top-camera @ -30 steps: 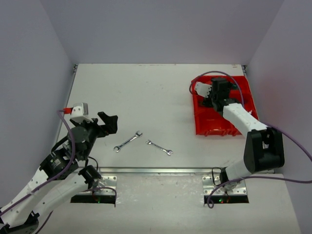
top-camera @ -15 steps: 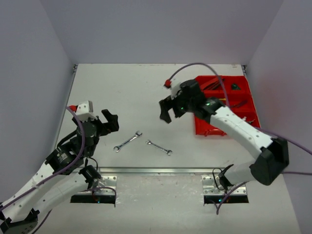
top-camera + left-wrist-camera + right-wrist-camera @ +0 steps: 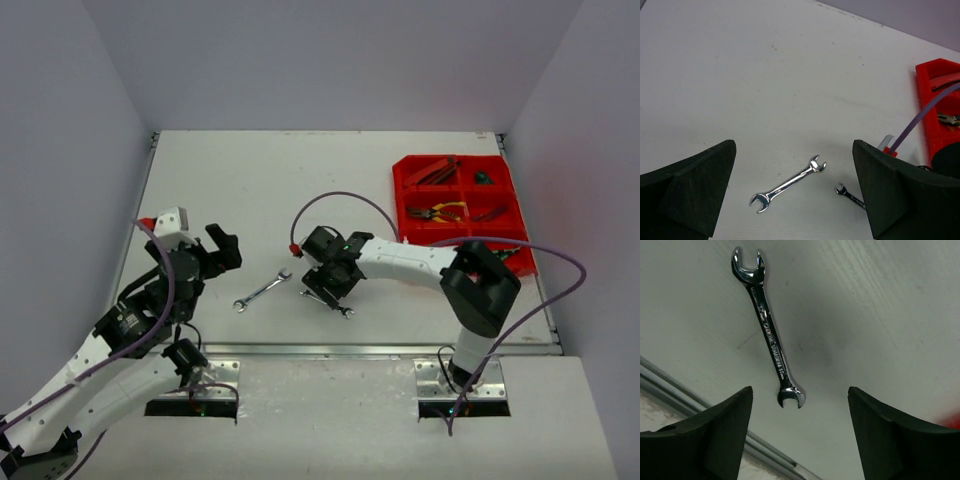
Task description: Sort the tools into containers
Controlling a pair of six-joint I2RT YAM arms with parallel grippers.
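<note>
The right claw (image 3: 799,396) hangs spread wide, empty, over the small wrench (image 3: 769,330). In the wrist view the wrench's long axis runs from upper left down to lower centre, nearly square to the line along which the jaws close (a handy lie for pinching the shank). Only its lower end sits mid-gap. The rest lies toward the top of the frame, so the claw likely needs a nudge that way before dropping. The left claw (image 3: 794,145), also wide, looks at the long wrench (image 3: 788,183) lower centre. The tray (image 3: 398,180) sits upper right.
</note>
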